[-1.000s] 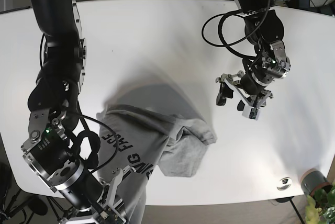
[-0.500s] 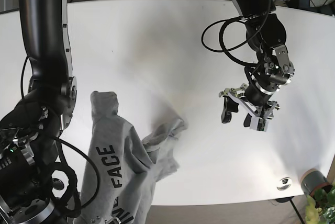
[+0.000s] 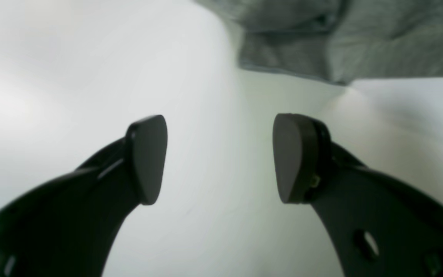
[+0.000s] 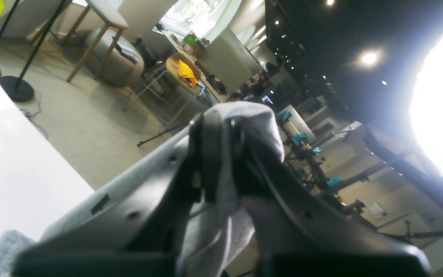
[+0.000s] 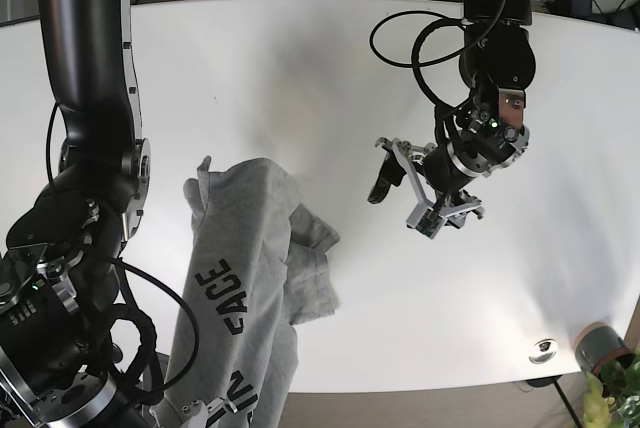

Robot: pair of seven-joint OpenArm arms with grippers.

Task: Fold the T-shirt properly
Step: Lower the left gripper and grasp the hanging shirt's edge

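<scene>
The grey T-shirt [image 5: 240, 278] with black lettering hangs from the front left of the white table [image 5: 300, 78]. Its lower folds rest crumpled on the table. My right gripper [image 4: 225, 130] is shut on a bunch of the grey fabric [image 4: 252, 115] and holds it up; in the base view it is mostly below the frame's bottom edge. My left gripper [image 5: 400, 193] is open and empty, to the right of the shirt. In the left wrist view its fingers [image 3: 146, 157] stand wide apart over bare table, with the shirt's edge [image 3: 321, 38] just ahead.
A small metal fitting [image 5: 543, 350] and a plant pot [image 5: 600, 348] sit at the table's front right corner. The right arm's black body [image 5: 90, 148] stands along the left side. The table's front edge [image 5: 420, 383] runs close below the shirt.
My left gripper has moved left and up toward the shirt. The right arm has lifted the shirt higher, and the crumpled part has drawn left into a narrower hanging strip.
</scene>
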